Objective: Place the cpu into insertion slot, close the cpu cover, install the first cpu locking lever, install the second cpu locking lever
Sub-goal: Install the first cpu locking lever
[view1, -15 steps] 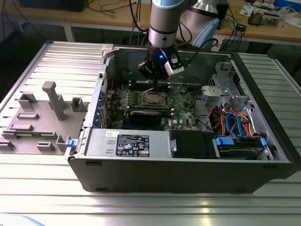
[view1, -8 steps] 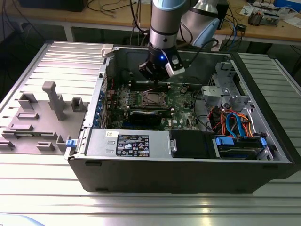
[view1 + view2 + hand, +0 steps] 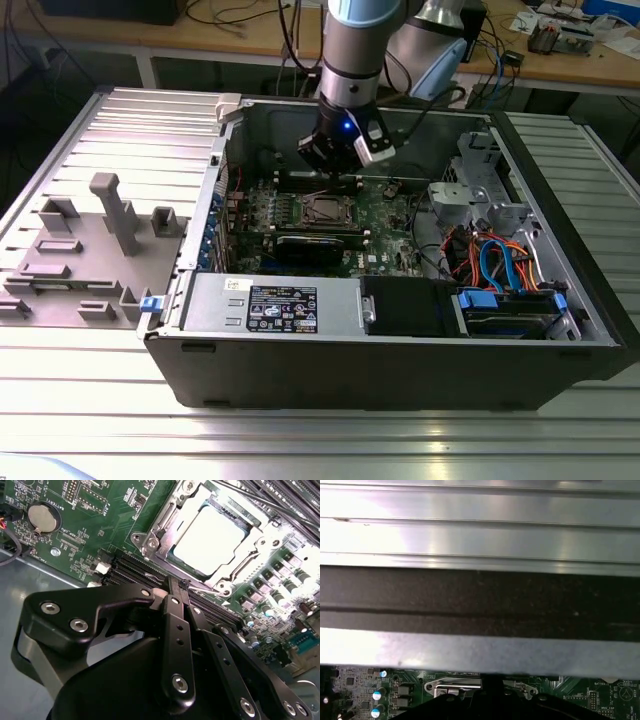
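cpu (image 3: 216, 536) flat in socket, cover (image 3: 165, 530) closed

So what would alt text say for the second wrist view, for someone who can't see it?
A black gripper, its fingers drawn together, reaches toward the edge of a metal cover lying closed around a silver chip seated in its socket on a green circuit board. A thin metal lever runs beside the fingertips, and a round coin battery sits on the board.

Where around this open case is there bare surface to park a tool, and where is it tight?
The ribbed metal table in front of the computer case is bare. Crowded: the grey fixture block at the exterior view's left, and the motherboard where the gripper hangs above the cpu.
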Motion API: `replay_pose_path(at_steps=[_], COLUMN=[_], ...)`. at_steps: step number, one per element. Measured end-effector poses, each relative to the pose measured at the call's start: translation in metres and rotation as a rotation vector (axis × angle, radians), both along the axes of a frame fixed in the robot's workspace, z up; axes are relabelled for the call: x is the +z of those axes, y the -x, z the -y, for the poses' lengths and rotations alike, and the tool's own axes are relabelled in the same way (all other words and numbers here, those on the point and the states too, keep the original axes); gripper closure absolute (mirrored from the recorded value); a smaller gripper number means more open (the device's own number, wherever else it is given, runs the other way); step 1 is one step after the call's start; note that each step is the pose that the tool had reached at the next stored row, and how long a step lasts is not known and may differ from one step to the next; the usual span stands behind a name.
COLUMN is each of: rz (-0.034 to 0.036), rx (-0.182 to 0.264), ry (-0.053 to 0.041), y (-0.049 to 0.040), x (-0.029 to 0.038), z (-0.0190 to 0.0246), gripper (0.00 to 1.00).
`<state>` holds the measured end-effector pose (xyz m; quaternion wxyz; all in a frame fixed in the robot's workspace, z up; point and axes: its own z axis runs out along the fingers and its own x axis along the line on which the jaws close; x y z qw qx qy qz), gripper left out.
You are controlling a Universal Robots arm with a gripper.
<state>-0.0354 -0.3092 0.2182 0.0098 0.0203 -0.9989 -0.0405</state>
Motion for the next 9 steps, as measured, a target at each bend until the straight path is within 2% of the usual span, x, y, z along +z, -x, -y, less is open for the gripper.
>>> replay_pose_path(at_steps=[9], rz=[0.0001], rx=[-0.003], ry=[-0.0002], y=[-0.0021], x=[-0.0041], z=[0.0000], gripper=[0.89])
